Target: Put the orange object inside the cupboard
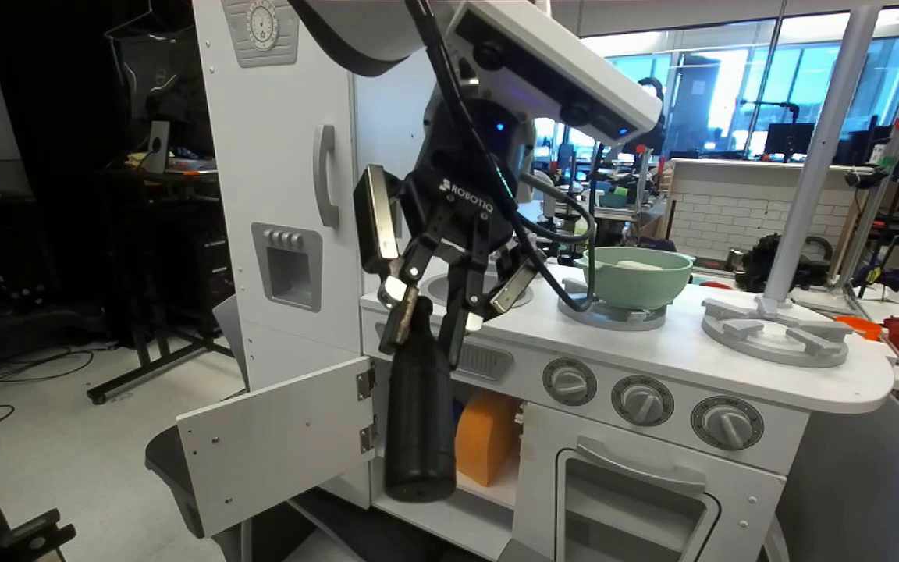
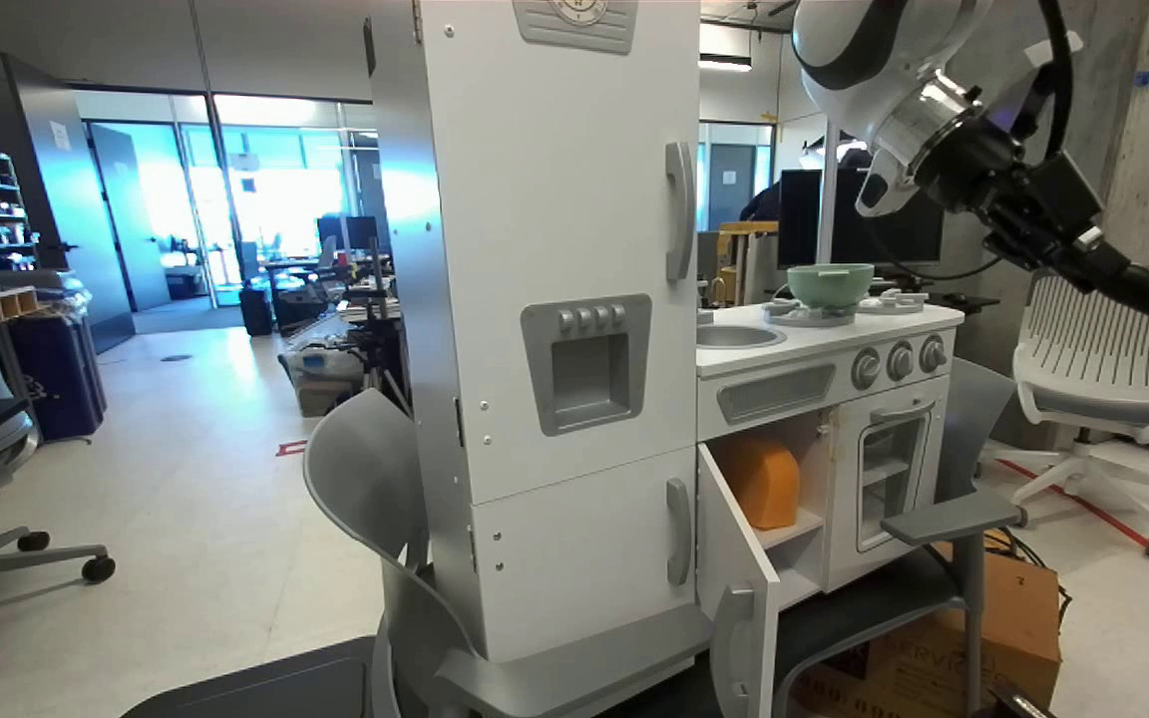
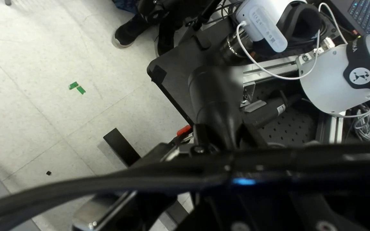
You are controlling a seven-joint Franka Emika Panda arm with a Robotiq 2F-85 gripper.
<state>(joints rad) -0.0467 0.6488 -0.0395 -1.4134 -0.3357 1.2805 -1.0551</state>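
The orange object [image 2: 769,484] rests on the inner shelf of the cupboard [image 2: 814,573], whose white door [image 2: 742,598] is swung out. It also shows in an exterior view as an orange block [image 1: 487,437], partly covered by a black bottle [image 1: 420,421]. That bottle is in my gripper [image 1: 423,332], which is shut on its neck, with the base pointing down and out in front of the cupboard. In the wrist view, the bottle [image 3: 209,93] reaches away from the jaws, and a dark cable hides much of the fingers.
A green bowl [image 1: 641,277] sits on the stove top, above the windowed oven door [image 1: 637,499]. The tall fridge door [image 2: 565,229] rises beside the cupboard. A grey chair [image 2: 574,648] stands close in front. A loose cable [image 1: 481,148] hangs along the wrist.
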